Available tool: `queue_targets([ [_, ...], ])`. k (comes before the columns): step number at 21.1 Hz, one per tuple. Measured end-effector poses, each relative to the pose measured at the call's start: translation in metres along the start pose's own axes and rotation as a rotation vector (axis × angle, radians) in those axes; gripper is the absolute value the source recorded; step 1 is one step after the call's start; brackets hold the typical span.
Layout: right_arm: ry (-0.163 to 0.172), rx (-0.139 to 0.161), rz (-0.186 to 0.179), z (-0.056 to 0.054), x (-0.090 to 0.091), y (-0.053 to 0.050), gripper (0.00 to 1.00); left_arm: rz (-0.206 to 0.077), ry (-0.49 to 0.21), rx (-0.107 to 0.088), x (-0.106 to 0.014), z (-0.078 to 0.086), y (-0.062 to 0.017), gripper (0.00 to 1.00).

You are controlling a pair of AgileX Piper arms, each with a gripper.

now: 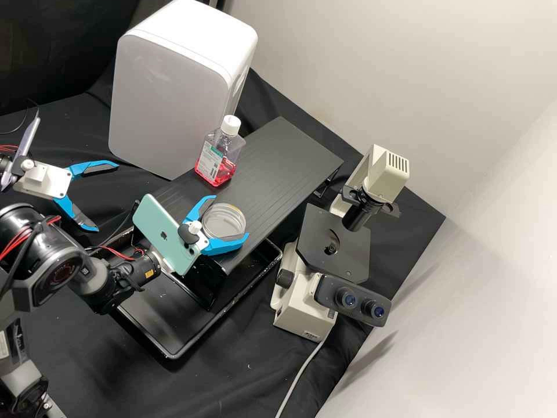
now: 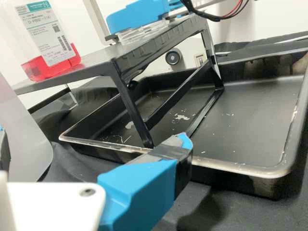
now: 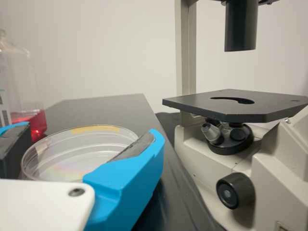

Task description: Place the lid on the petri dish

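The petri dish point(image 1: 225, 220) sits on the near end of a black shelf point(image 1: 278, 162). It is clear and round, and it looks empty. The lid cannot be told apart from the dish. The right gripper point(image 1: 229, 219) is at the dish, with its two blue fingers spread wide and pressing on the rim from two sides. The right wrist view shows a yellow strip on the far side of the dish point(image 3: 72, 154) that the high view does not make plain.

Farther back on the shelf stands a flask point(image 1: 216, 154) with a white cap. It has red liquid at the bottom. Its label is white with a green band on top, and most of the print is too small to read.

The shelf stands in a black tray point(image 1: 174, 342). The left wrist view shows little white specks on the tray point(image 2: 240, 168) floor.

The left gripper point(image 1: 105, 196) hangs to the left of the shelf, well apart from the dish. Its fingers are spread wide and hold nothing.

A white box point(image 1: 180, 81) stands behind the shelf. A microscope point(image 1: 342, 255) stands to the right.
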Motion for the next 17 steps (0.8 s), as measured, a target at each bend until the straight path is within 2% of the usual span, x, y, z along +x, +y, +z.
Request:
queue_targets([
  [2,0.000,0.017,-0.002,0.0002,0.0001,-0.0003,0.00,0.000,0.000,0.000,0.0000,0.0000,0.0000,1.00],
  [17,0.000,0.015,-0.004,0.0002,0.0003,-0.0002,0.00,0.004,0.001,0.001,0.0008,-0.0004,0.0007,1.00],
])
